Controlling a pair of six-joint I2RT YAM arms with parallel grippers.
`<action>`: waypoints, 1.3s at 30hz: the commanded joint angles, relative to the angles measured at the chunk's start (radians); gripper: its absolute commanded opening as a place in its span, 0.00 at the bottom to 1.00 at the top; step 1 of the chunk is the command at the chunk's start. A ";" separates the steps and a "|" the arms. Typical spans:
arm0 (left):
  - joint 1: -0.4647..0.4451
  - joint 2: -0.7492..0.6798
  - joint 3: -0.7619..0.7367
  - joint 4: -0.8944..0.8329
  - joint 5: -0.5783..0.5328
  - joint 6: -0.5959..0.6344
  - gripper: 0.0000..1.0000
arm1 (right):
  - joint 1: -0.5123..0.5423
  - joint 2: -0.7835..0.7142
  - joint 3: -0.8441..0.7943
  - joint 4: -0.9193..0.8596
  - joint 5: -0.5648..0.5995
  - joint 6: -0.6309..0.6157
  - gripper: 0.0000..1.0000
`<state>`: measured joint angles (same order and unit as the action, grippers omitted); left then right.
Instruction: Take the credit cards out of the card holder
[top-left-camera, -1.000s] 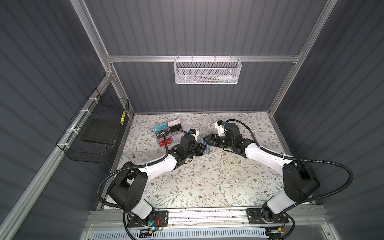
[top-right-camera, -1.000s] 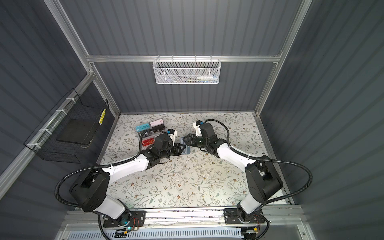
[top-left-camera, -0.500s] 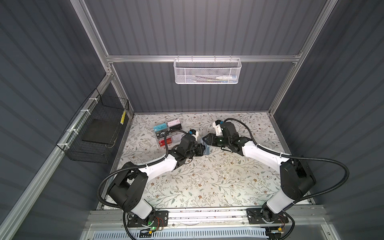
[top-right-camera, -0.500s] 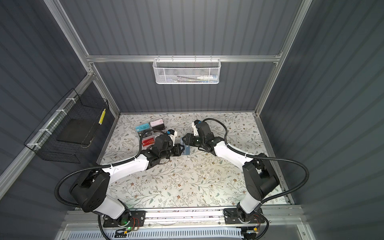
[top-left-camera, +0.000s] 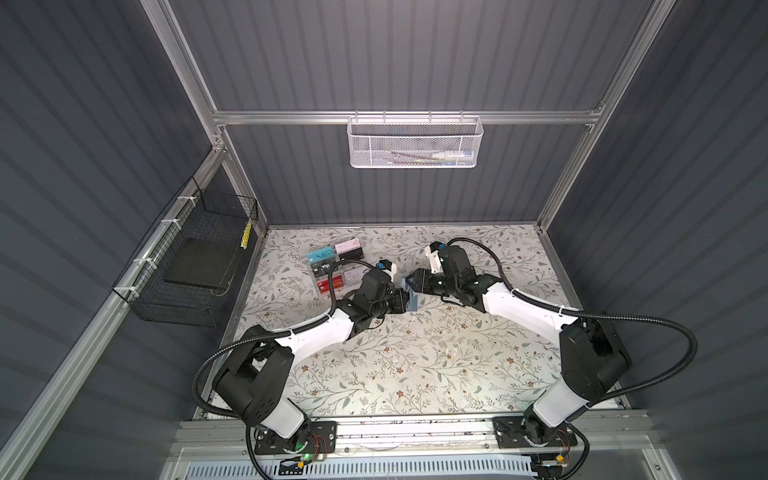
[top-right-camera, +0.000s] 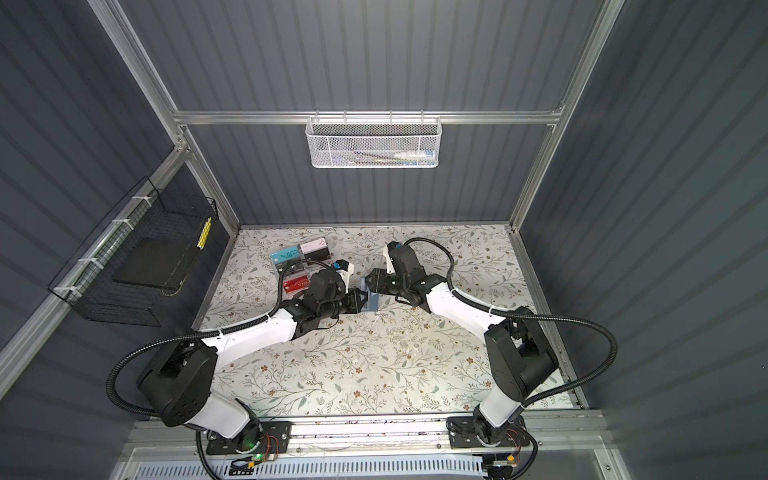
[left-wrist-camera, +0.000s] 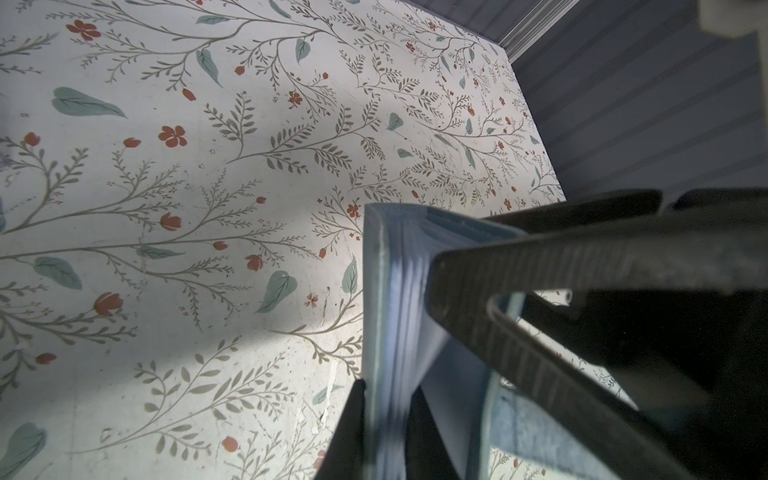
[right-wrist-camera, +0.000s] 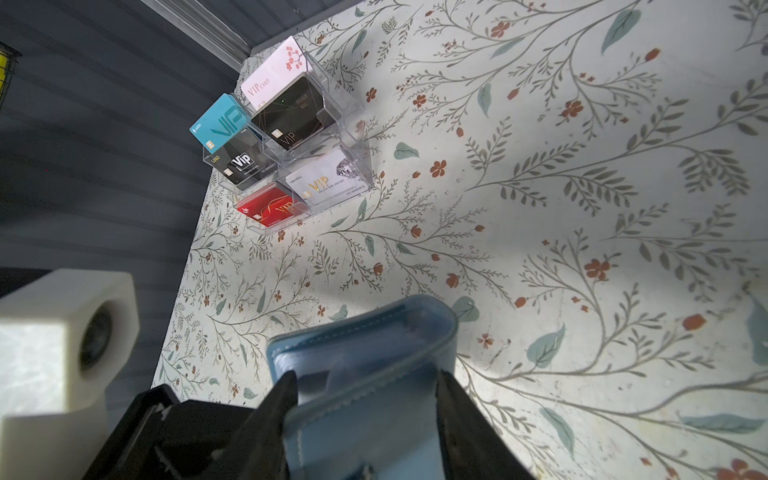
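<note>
Over the tabletop (top-left-camera: 415, 365) middle, my left end effector (left-wrist-camera: 395, 328) and right end effector (right-wrist-camera: 368, 382) both grip the slate-blue folding card holder (right-wrist-camera: 361, 332); I'd part its covers slowly.

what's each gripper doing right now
left gripper: closed on the slate-blue leather-like folding card holder.
right gripper: jaws closed across the same card holder's sides.

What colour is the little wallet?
Slate blue card holder; clearest in the right wrist view.

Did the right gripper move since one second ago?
Yes. In both top views the right gripper has shifted a little left, toward the clear card rack.
</note>
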<state>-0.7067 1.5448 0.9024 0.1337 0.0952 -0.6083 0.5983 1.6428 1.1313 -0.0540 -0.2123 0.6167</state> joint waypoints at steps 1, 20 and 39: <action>-0.007 -0.051 0.012 0.035 -0.002 0.024 0.02 | 0.001 0.008 0.000 -0.034 0.031 -0.021 0.00; -0.007 -0.075 0.007 -0.050 -0.128 0.040 0.06 | -0.017 -0.012 -0.034 0.008 -0.017 -0.005 0.00; -0.007 -0.073 0.036 -0.149 -0.261 0.061 0.05 | -0.020 -0.149 -0.151 0.060 -0.107 -0.011 0.36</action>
<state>-0.7193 1.4933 0.9035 0.0204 -0.0803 -0.5743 0.5758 1.5547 1.0004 -0.0204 -0.2531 0.6090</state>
